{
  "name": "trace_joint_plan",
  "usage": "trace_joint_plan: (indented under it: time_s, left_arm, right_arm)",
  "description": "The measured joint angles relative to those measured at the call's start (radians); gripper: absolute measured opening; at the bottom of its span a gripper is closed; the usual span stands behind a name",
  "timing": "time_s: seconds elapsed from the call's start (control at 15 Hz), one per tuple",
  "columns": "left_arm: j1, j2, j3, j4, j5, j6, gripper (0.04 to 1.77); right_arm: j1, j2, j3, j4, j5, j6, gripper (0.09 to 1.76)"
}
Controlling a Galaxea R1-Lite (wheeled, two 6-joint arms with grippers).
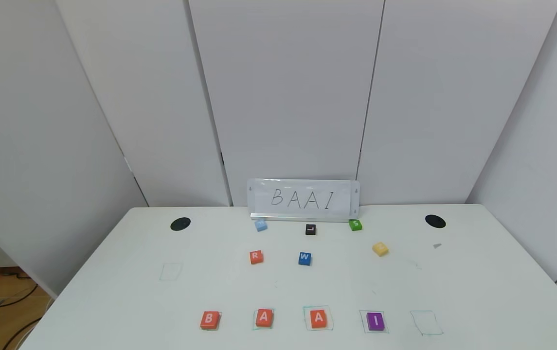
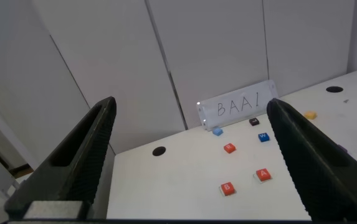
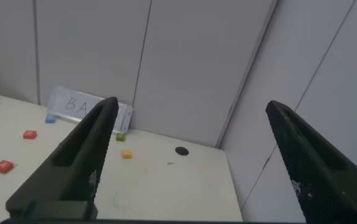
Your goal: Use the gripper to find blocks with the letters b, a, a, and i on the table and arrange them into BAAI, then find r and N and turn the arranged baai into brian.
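Observation:
Near the front edge of the white table [image 1: 113, 301] the blocks stand in a row: orange-red B [image 1: 209, 320], A [image 1: 264, 317], A [image 1: 318, 318] and purple I [image 1: 375, 321]. The r [image 1: 256, 256] lies farther back, also shown as r [image 2: 229, 148] in the left wrist view. I read an N on no block; the letters on the pale blue block [image 1: 260, 225] and the yellow block [image 1: 380, 248] are too faint. My left gripper [image 2: 190, 109] and right gripper [image 3: 192, 107] hang open and empty, well above the table, outside the head view.
A card reading BAAI [image 1: 303, 199] stands at the back. In front of it lie a black L [image 1: 311, 229], a green S [image 1: 355, 224] and a blue W [image 1: 304, 258]. Two black grommets [image 1: 180, 223] [image 1: 435, 221] sit near the far corners. An empty green-outlined square [image 1: 426, 322] follows the I.

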Motion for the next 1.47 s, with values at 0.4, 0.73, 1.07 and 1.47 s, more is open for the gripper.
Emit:
trace_joint_plan:
  time_s: [0.4, 0.73, 1.07, 1.47]
  left_arm:
    - [0.006, -0.154, 0.356, -0.387, 0.131, -0.033, 1.72]
    - [0.006, -0.168, 0.769, -0.659, 0.17, -0.036, 1.72]
    - [0.006, -0.169, 0.922, -0.463, 0.175, -0.107, 1.72]
    - [0.006, -0.169, 0.93, -0.474, 0.182, -0.136, 1.72]
  right_arm:
    - [-0.003, -0.078, 0.406, -0.606, -0.109, 0.018, 1.7]
    - [-0.004, -0.082, 0.773, -0.823, -0.11, 0.019, 1.7]
    - [-0.004, -0.082, 0.866, -0.449, -0.092, 0.084, 1.71]
    - [-0.004, -0.082, 0.869, -0.432, -0.083, 0.137, 1.71]
